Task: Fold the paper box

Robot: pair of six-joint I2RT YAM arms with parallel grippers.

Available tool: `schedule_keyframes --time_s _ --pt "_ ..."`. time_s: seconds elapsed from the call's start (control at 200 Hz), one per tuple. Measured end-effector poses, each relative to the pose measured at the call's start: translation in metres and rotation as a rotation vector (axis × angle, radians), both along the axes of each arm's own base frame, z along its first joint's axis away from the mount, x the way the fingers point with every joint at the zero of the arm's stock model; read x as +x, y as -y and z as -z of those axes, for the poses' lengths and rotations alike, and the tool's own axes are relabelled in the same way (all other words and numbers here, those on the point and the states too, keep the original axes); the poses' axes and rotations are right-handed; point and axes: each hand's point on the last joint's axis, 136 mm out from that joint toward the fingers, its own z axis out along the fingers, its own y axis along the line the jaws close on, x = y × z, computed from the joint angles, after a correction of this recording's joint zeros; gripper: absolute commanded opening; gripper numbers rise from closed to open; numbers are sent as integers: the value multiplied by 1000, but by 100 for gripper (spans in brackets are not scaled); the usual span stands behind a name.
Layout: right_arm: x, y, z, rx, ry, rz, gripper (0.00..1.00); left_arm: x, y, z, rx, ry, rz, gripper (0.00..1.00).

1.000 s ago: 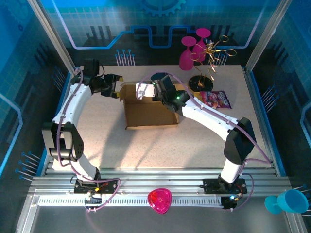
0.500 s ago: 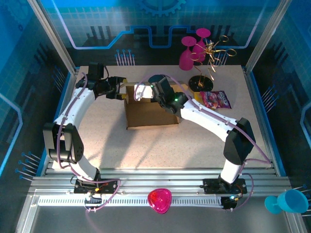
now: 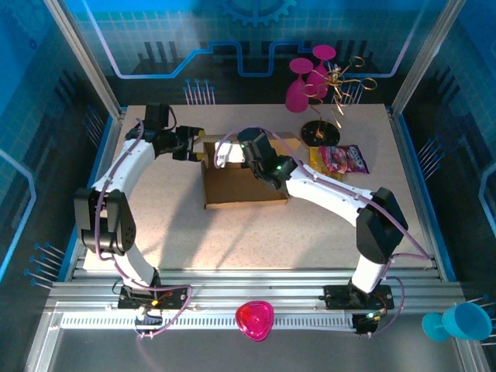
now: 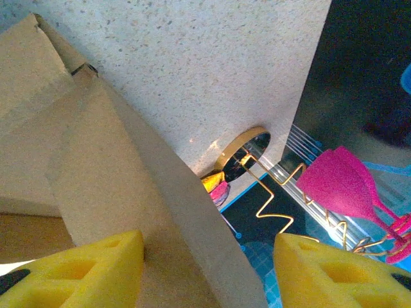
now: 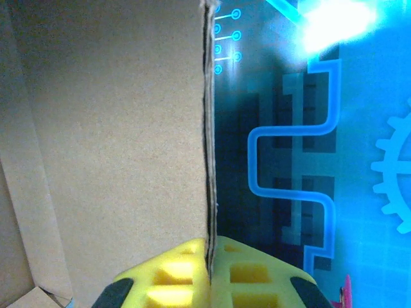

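Paper box (image 3: 242, 182), a plain brown cardboard mailer with creased flaps, lies open past the middle of the speckled white table (image 3: 170, 225), closer to the far edge than the near one. Its near side is low and untouched. At its far wall the right gripper (image 3: 239, 152) has its yellow pads (image 5: 164, 282) pressed together on the edge of an upright cardboard panel. At the box's far left corner the left gripper (image 3: 194, 146) is spread. A slanting side flap passes between its yellow fingers (image 4: 83, 269), close against one and apart from the other. The step looks like turning this flap inward while the far wall is held up. To do it well, the left jaws should close low on the flap near its crease and swing it about that line, while the right pinch holds steady so the box does not slide. Toward the far right corner lie a purple-yellow snack packet (image 3: 345, 159), a gold wire stand (image 3: 321, 132) and pink plastic goblets (image 3: 298, 89).
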Motion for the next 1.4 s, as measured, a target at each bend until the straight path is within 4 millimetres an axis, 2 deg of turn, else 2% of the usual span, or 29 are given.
schedule_keyframes --time_s 0.215,0.565,0.705,0.906,1.096,1.316,1.396 --pt "-2 -3 2 -42 46 -14 0 -1 4 14 0 -20 48 49" --pt "-3 -5 3 -66 75 -24 0 -6 7 22 -3 -27 80 36" --pt "-3 -7 3 -69 77 -30 0 -8 7 25 -6 -35 82 26" --pt "-5 -9 3 -69 82 -37 0 -8 8 27 -11 -40 80 18" --pt "-9 -10 2 -66 80 -50 0 -7 8 27 -17 -41 72 0" --pt "-13 -7 1 -45 71 -40 0 -6 10 25 -32 -38 72 0" --pt "-14 -5 -1 -25 61 -31 18 -7 12 24 -42 -37 81 0"
